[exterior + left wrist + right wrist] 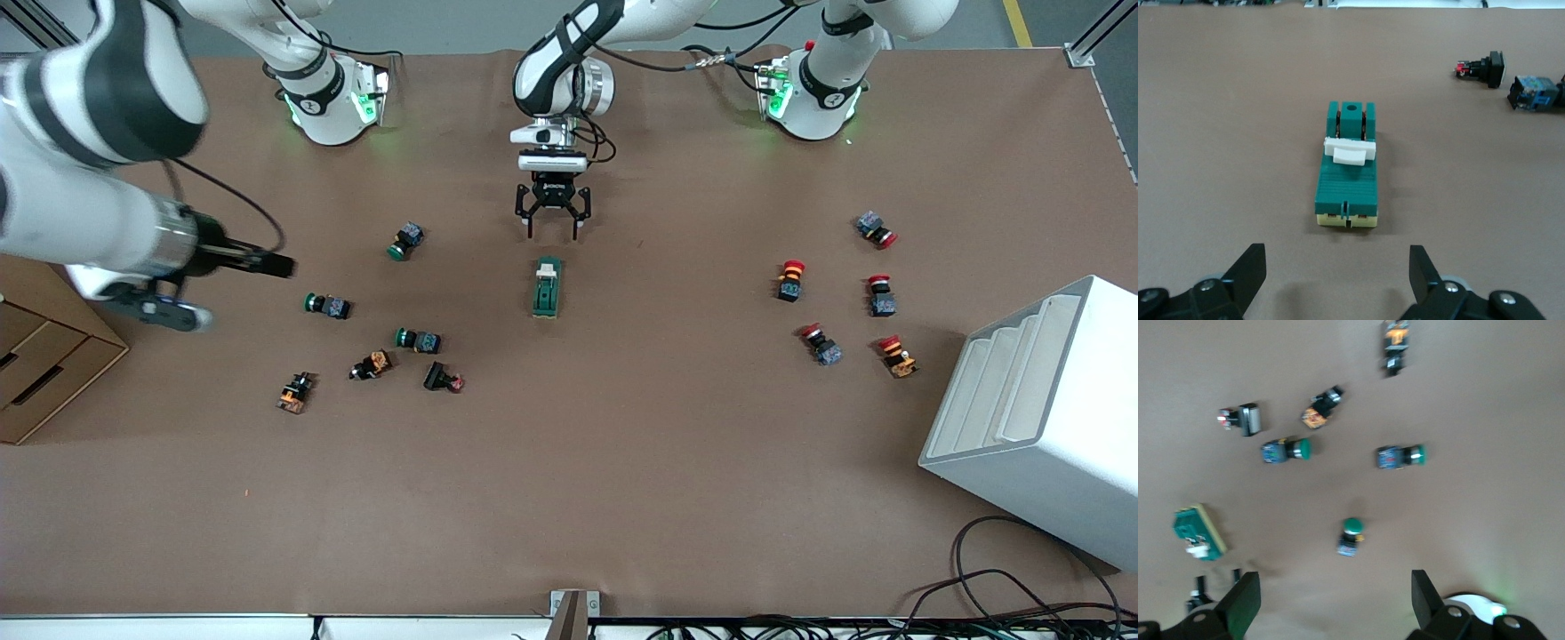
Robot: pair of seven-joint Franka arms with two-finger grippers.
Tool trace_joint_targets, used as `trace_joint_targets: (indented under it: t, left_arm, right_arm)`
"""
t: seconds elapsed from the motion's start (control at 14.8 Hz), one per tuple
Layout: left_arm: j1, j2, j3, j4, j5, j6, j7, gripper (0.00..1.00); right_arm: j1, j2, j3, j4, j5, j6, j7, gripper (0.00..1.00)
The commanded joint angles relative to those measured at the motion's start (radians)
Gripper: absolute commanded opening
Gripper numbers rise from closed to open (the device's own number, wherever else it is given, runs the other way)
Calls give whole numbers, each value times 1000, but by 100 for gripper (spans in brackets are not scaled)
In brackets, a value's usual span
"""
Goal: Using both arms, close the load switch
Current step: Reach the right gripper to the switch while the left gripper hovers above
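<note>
The load switch (547, 287) is a dark-green oblong block lying at the table's middle, with its white lever (547, 268) at the end nearer the robots. My left gripper (553, 224) hangs open and empty just above the table, close to that lever end and not touching it. In the left wrist view the switch (1346, 177) lies straight ahead of my open left gripper (1337, 273). My right gripper (272, 263) is up in the air over the right arm's end of the table. It is open and empty in the right wrist view (1336, 600), where the switch (1198, 532) also shows.
Green-capped push-buttons (406, 240) (327, 305) (418, 340) and orange-and-black ones (372, 364) lie toward the right arm's end. Red-capped push-buttons (790, 280) (881, 295) lie toward the left arm's end, by a white stepped box (1040, 418). A cardboard box (44, 356) is at the right arm's end.
</note>
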Motion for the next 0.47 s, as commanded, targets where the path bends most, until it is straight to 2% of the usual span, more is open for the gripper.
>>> trace_joint_targets:
  t: [0.0, 0.2, 0.41]
  left_arm:
    - [-13, 49, 14, 22, 66, -80, 11, 95]
    - [-13, 94, 12, 53, 92, -132, 7, 95]
    - [-15, 94, 9, 56, 80, -133, -33, 95]
  right_arm:
    - [18, -17, 53, -132, 92, 159, 145, 100]
    - [23, -12, 139, -250, 189, 353, 235, 100]
    - [32, -9, 232, -394, 238, 586, 308, 100]
